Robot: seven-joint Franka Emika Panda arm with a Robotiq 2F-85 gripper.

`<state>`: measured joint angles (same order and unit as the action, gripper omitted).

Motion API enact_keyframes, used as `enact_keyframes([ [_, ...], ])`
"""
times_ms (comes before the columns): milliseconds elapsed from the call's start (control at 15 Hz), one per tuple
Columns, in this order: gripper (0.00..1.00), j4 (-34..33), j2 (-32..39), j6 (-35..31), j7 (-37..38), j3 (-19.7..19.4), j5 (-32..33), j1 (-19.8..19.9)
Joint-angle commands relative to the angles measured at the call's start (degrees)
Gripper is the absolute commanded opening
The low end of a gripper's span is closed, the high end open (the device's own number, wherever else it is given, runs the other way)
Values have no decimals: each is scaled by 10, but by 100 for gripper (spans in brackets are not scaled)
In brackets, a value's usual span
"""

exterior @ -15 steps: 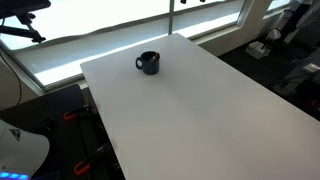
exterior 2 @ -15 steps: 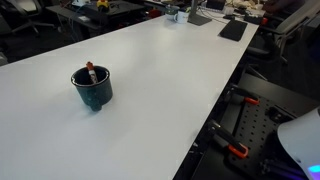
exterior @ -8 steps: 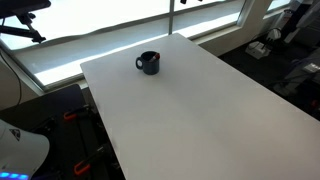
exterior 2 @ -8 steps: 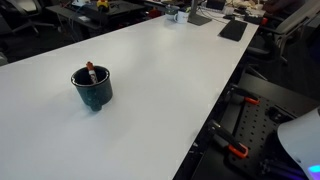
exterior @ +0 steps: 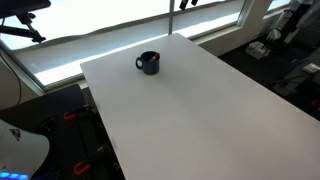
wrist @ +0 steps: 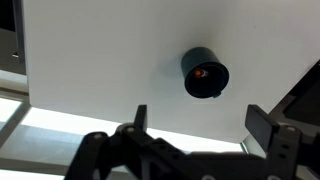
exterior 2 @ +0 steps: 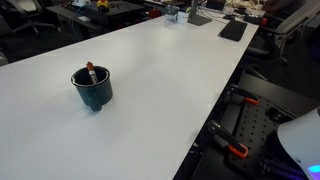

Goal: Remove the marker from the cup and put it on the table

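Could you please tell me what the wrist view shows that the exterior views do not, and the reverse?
Only the wrist view shows the tool clearly, open wide, and looks straight down into the cup. Only the exterior views show the cup from the side, with the marker poking above its rim, and, in an exterior view, dark items at the table's far end. Both show the dark cup standing on the white table, marker inside.

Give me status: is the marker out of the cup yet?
Nothing done yet: the marker stands inside the cup, tip showing at the rim. In hand: the gripper is open and empty in the wrist view, away from the cup. Left: reach in, grasp the marker, lift it out, lay it on the table.
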<state>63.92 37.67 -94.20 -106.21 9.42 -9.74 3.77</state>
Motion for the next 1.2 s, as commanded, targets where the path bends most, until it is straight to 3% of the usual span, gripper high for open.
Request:
enact_keyframes([
  [0,100,-6,7,6,-2,-3,-2,-3],
  [1000,100,-13,91,103,-32,11,3,-15],
  [1133,100,-8,94,86,-20,5,0,-16],
])
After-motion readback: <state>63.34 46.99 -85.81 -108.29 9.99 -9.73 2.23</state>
